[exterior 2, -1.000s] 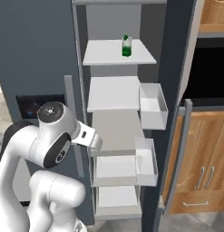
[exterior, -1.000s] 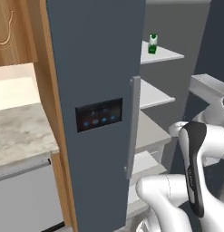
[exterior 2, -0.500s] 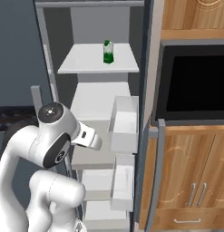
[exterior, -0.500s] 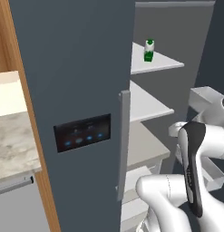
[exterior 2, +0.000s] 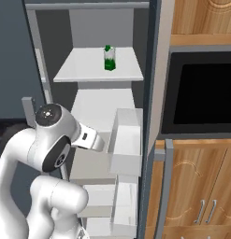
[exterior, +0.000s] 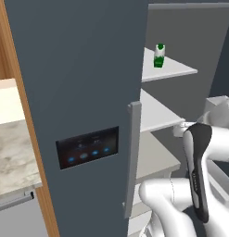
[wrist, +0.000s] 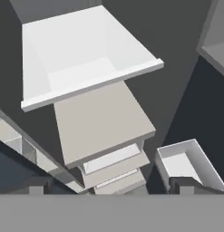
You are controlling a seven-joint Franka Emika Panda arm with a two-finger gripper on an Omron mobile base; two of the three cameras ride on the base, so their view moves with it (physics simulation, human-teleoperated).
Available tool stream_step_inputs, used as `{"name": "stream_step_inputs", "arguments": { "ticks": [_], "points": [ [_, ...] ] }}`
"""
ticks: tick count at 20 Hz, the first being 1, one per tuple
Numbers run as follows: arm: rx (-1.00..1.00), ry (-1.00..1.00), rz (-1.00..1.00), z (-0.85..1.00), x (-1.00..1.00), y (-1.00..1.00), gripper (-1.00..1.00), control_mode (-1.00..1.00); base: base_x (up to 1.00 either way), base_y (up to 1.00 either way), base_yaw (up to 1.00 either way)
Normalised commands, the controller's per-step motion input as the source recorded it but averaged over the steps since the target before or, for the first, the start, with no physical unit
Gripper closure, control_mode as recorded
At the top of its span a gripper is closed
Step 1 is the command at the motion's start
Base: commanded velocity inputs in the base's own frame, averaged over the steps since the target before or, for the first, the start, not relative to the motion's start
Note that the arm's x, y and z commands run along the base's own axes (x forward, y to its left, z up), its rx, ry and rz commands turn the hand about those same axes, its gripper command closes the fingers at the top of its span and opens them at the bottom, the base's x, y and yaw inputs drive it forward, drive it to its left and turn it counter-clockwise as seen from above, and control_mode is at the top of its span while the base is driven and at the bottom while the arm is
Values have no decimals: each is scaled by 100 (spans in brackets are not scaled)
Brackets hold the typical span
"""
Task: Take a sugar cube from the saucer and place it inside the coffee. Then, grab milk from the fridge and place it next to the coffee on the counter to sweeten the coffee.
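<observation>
The milk was seen upright on the top shelf of the open fridge. The gripper was held wide open, empty, above the lower shelves.

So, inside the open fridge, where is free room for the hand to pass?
The top shelf is bare on both sides of the milk. The shelf below is bare too. Lower right, the door bins crowd the opening.

To the right stood brown wooden cabinets with silver handles, and above them a black built-in oven. A wooden panel ran at the left.
</observation>
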Motion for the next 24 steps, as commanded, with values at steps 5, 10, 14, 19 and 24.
{"name": "stream_step_inputs", "arguments": {
  "ticks": [5,10,14,19,24],
  "points": [
    [-5,-26,0,100,8,0,-100,-100,0,0,0],
    [0,-18,0,100,39,0,-100,-100,0,0,0],
    [0,-7,0,100,53,0,-100,-100,0,0,0],
    [6,9,0,67,77,-10,-100,-100,0,0,0],
    [1,7,0,2,86,-14,-100,-100,0,0,0]
  ]
}}
